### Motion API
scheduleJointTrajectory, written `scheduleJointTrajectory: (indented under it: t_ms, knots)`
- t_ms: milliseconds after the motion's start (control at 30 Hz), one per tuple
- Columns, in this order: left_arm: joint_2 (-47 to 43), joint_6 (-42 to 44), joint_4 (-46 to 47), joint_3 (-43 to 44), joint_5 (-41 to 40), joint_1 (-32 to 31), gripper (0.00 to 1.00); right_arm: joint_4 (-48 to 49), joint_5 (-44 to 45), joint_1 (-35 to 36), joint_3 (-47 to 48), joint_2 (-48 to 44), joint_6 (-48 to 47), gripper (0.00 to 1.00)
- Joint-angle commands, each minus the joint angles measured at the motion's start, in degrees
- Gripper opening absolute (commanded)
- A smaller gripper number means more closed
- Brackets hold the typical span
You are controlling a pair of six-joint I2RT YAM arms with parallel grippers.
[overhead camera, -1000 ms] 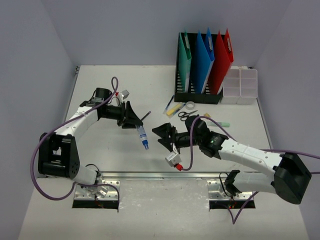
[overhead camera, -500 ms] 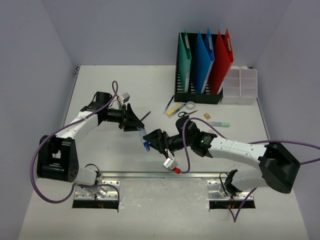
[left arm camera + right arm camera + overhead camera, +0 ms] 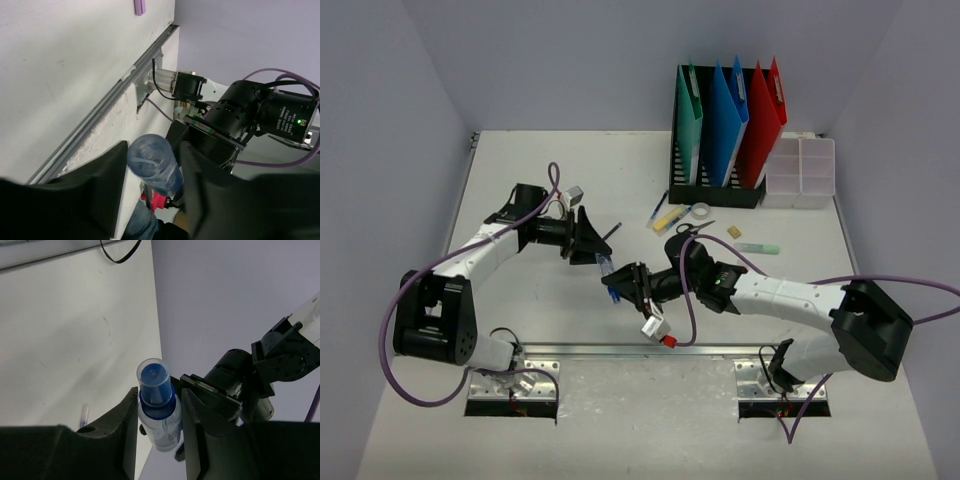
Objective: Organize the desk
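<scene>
We see white-shelled arms (image 3: 470,255) with black joints, a black left gripper (image 3: 597,258) and right gripper (image 3: 618,285), purple cables (image 3: 386,345), and silver base plates (image 3: 540,385) at the bottom edge.

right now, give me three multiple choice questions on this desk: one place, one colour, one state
1. Where are the scissors? A on the desk in front of the file holder; B inside the file holder; C hanging off the desk edge.
2. What colour is the cap on the spray bottle? A red; B green; C blue.
3. The spray bottle is: A lying on the desk; B held off it between both arms; C standing in the file holder.
Key: A, they lie by the holder's foot; C, the right wrist view shows blue; B, the right gripper clamps one end while the left gripper lets go of the other.
</scene>
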Motion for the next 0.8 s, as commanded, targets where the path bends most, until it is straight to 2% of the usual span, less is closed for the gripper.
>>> scheduleJointTrajectory:
  t_ms: [0,33,167,233,333,367,433,500,667,767]
  knots:
    - [-2.70,1.20,2.05,0.09,0.55,-0.52,0.86,5.45,1.00,0.19,2.19,-2.42,6.46,0.00]
    - [-3.13,2.56,1.29,0.81,-0.85,-0.38,0.95,6.11,1.96,0.19,1.76,-3.56,8.99,0.00]
    - [-5.04,7.68,-3.25,4.66,-9.50,0.47,1.00,6.07,6.95,0.19,0.06,-10.76,21.66,0.00]
    - [-6.29,10.81,-4.68,7.24,-16.81,0.51,1.00,2.74,14.54,-0.04,1.21,-15.77,37.44,0.00]
    - [-8.86,13.11,-2.10,9.65,-27.10,0.51,1.00,-4.81,27.57,-2.54,3.92,-20.00,59.69,0.00]
    - [-9.46,13.53,-1.26,10.60,-29.36,0.51,1.00,-9.71,30.36,-5.37,4.29,-22.62,65.17,0.00]
    - [-10.20,14.66,0.19,11.71,-33.00,0.51,1.00,-12.89,36.10,-9.15,3.32,-26.07,73.24,0.00]
    - [-10.22,14.76,1.42,12.48,-34.75,0.51,1.00,-15.84,40.05,-17.98,1.80,-29.38,83.40,0.00]
    - [-8.66,13.09,4.45,12.40,-34.58,-0.16,1.00,-20.43,49.96,-34.08,6.57,-29.55,92.86,0.00]
    - [-7.72,12.61,5.48,12.33,-35.09,-0.79,1.00,-21.53,54.37,-39.97,11.56,-26.37,97.01,0.00]
